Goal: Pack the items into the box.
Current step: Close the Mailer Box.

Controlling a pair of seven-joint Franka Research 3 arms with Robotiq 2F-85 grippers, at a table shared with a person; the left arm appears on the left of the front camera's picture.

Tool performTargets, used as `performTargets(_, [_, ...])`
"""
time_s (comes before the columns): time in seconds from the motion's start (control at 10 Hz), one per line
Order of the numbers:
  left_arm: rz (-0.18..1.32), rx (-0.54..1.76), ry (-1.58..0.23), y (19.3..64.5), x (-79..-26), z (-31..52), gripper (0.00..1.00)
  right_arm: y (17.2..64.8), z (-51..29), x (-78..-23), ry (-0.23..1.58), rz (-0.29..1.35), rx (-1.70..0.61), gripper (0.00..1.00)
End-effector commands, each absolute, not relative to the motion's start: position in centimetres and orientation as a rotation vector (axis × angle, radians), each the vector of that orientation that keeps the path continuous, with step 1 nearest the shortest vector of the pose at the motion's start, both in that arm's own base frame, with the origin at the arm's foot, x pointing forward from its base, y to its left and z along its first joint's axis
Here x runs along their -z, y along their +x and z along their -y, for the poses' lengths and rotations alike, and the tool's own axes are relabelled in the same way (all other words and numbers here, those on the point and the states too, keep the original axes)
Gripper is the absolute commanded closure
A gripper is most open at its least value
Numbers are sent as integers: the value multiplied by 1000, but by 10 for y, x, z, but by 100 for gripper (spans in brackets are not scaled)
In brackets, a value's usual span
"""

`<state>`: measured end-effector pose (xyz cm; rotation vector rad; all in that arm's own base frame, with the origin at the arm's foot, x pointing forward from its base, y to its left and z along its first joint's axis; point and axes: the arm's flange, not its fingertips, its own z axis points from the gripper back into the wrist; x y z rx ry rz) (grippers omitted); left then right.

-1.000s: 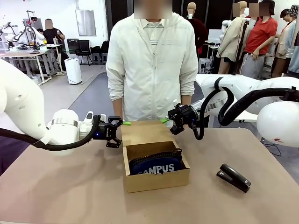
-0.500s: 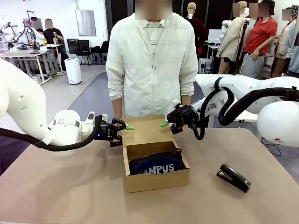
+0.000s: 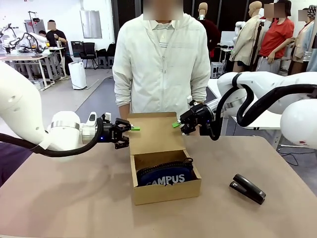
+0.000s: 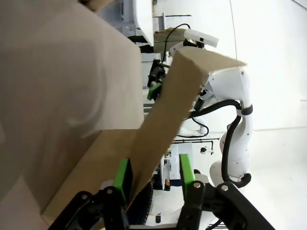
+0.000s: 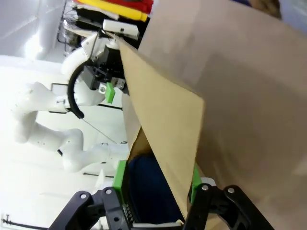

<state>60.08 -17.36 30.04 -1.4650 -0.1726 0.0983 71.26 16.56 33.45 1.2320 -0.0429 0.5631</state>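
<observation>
Status: packing looks mostly done. Closing the lid is what's left.

- The navy CAMPUS pouch (image 3: 166, 174) lies inside the cardboard box (image 3: 166, 194), lettering facing up, and fills most of the opening. Anything under or behind it is hidden, so I can't confirm every item is in.
- The box sits mid-table (image 3: 64, 198), just in front of the person (image 3: 161, 69) standing at the far edge.
- The hinged lid flap (image 3: 154, 133) stands raised off the far wall, roughly upright. It is not folded over the opening yet.
- The left gripper (image 3: 132, 128) is at the flap's top corner on the robot's left. The right gripper (image 3: 176, 124) is at the opposite top corner.
- Left wrist view: the flap edge runs between the green pads, close against one pad (image 4: 123, 176) with a clear gap to the other. The jaws are parted and straddle the card rather than pinching it.
- Right wrist view: there is a pad (image 5: 120, 178) on either side of the flap, but a gap shows between the left pad and the card. I can't tell whether it bites.
- The black stapler (image 3: 247, 188) lies on the table well to the right of the box. It is not part of the pack.

My read of what remains: swing the flap forward and down over the pouch, then press it shut. The pouch rides near the rim, so the flap may rest on it instead of seating flat.
</observation>
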Motion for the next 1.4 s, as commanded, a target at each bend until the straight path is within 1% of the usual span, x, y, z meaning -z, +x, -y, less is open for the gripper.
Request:
performTargets(0.0, [275,-16,-1490,572,-316,170,47,672,-159,-343,1228,201,-614,38])
performTargets(0.3, [318,104,-1499,555,-332,179,47,654,-151,-344,1198,406,-693,38])
performTargets(0.4, [364,2,-1443,562,-333,182,47,651,-149,-345,1181,441,-727,38])
performTargets(0.5, [286,67,-1484,567,-334,179,47,684,-151,-349,1198,311,-665,38])
performTargets(1.0, [286,67,-1484,567,-334,179,47,684,-151,-349,1198,311,-665,38])
performTargets(1.1, [299,58,-1471,565,-332,181,47,676,-149,-344,1193,328,-678,38])
performTargets(1.2, [353,162,-1474,557,-333,185,47,667,-153,-347,1168,407,-787,38])
performTargets(1.3, [393,287,-1524,548,-334,189,47,662,-152,-344,1163,512,-916,38])
